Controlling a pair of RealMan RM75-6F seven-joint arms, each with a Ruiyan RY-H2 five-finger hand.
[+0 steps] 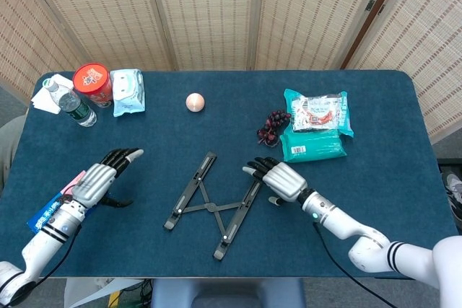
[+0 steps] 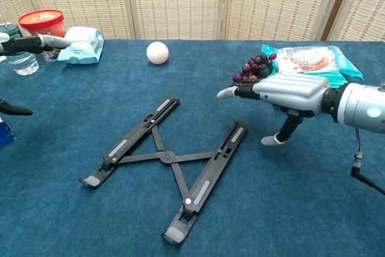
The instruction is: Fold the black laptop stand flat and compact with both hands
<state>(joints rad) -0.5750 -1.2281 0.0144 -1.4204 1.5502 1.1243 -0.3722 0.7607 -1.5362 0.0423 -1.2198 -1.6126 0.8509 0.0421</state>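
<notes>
The spread laptop stand lies between two empty, open-fingered hands: left hand, right hand; grapes and ball sit beyond.

On the dark blue table sit a red-lidded tub, a clear plastic bottle, a pale blue wipes pack, a cream ball, dark grapes and teal snack packets.

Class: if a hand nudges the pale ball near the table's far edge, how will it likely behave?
The pale ball looks round and smooth, so it would probably roll freely. The blue table seems flat, with nothing right beside the ball to stop it.
</notes>
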